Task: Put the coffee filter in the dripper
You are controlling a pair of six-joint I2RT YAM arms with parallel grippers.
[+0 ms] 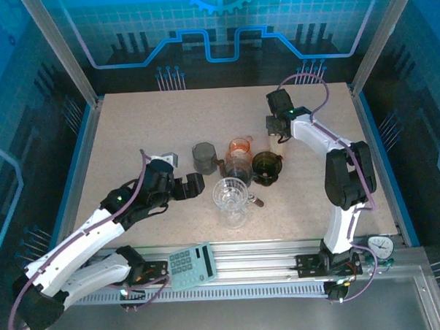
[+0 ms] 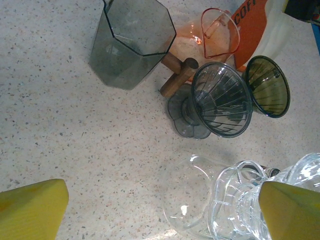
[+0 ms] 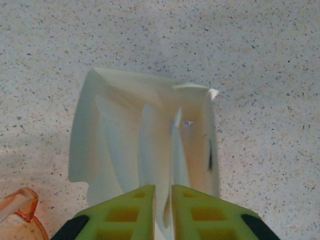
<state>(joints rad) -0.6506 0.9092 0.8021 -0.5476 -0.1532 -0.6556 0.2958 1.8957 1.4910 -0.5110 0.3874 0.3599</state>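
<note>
Looking at a white paper coffee filter [image 3: 145, 145], creased into soft folds, tiny dark mark on one, pinched in the right gripper [image 3: 163, 192] just right of the orange dripper [image 3: 20, 210]. Behind that dripper, an orange pack [image 2: 255, 35] reading "COFF" in dark letters. Left gripper [image 2: 160, 192] spread wide, well off to its near left.

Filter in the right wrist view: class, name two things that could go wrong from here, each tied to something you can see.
1. The right gripper pinches the filter by one end, among several loose folds; it may slip, crumple, or lift more than one layer.
2. The drippers stand packed together; lowering the filter could bump a neighbour.
</note>
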